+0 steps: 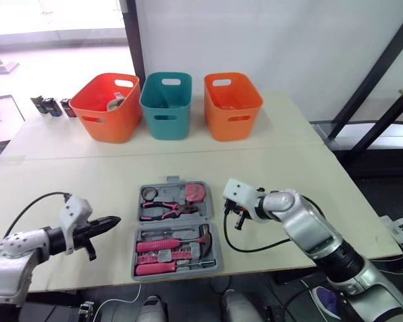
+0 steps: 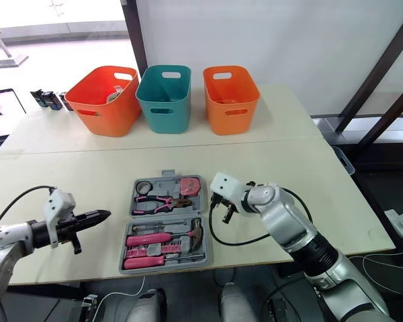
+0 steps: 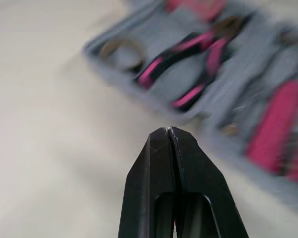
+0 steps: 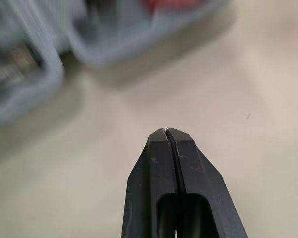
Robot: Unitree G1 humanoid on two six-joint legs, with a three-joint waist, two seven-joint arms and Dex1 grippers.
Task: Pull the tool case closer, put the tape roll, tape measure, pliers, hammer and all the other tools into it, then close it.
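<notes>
Tool case [image 3: 188, 74] is smeared to a blur past the left wrist, its smaller tools unreadable. Far left on the bench [image 1: 67, 168], little dark items [image 1: 50, 106] are too small to name. A pale object [image 1: 115, 102] sits mostly hidden behind the left orange bin [image 1: 104, 124] wall. The screen [image 1: 0, 117] is clipped at the left edge.
</notes>
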